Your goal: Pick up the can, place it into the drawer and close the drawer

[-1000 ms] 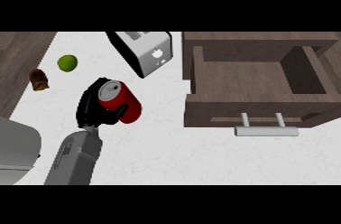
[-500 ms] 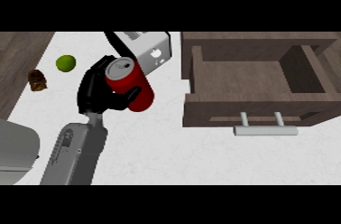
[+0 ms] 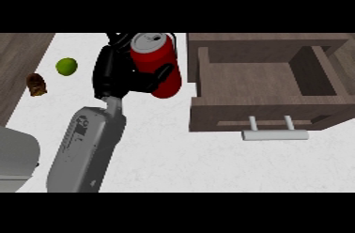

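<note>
One hand (image 3: 119, 76) showed in the head view, black, on a grey forearm (image 3: 88, 150) that rose from the lower left. By the rig's rule it sat at the view's left, so I took it as the left hand. Its fingers and thumb were curled round a red can (image 3: 161, 65), the thumb crossing the can's lower side. Can was held up off the counter (image 3: 180, 157), tilted, silver top (image 3: 150, 40) toward the upper edge of the view, base pointing down toward the counter.

Can was just left of the drawer (image 3: 267, 84), not over it; the drawer's left wall lay beside the can's red side. Whether the two touched I could not tell. Drawer was pulled open, brown wood, its inside bare, a pale bar handle (image 3: 274, 133) on its front, facing the lower edge.

Left of the hand, on the white counter, lay a green lime (image 3: 66, 66), well apart from the can. Further left and a little lower was a small brown item (image 3: 36, 84), kind not clear, near the edge of a wooden strip (image 3: 21, 63). A grey rounded shape (image 3: 15, 157) filled the lower-left corner, partly cut off by the view.

Right hand did not show.
</note>
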Robot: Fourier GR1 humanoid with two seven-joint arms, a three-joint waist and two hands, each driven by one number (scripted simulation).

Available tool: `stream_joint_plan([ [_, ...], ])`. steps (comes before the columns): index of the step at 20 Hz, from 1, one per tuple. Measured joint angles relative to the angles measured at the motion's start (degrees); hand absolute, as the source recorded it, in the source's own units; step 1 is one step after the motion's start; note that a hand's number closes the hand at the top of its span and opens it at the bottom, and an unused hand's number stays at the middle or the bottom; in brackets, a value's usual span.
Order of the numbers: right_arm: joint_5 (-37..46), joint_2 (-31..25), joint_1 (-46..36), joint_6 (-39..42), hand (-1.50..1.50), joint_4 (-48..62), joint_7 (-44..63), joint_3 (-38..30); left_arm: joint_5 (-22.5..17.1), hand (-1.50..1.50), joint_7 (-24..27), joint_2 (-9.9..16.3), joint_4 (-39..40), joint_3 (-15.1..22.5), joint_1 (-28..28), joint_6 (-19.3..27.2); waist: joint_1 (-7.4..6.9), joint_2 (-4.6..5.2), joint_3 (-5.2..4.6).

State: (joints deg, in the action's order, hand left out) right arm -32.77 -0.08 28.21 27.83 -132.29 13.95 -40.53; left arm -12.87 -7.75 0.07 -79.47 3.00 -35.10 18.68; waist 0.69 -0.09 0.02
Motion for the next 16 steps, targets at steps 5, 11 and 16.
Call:
stream_joint_plan([
  [5,-0.44,-0.21,-0.85,-0.18,-1.50,0.35,0.56,-0.19,-0.02,1.50,-2.84,-0.04,4.66,-0.18,-8.61,3.01,0.15,0.06,-0.01],
  [11,0.70,-0.47,-2.51,-0.24,-1.50,1.51,0.72,0.43,-1.53,1.50,-3.19,-0.06,10.07,3.13,-16.50,8.83,0.31,0.11,0.00],
  [16,1.43,-0.98,-4.01,-1.85,-1.50,1.04,1.52,1.33,-2.99,1.50,-3.48,-0.06,15.89,3.38,-23.71,11.01,0.47,0.18,0.00],
])
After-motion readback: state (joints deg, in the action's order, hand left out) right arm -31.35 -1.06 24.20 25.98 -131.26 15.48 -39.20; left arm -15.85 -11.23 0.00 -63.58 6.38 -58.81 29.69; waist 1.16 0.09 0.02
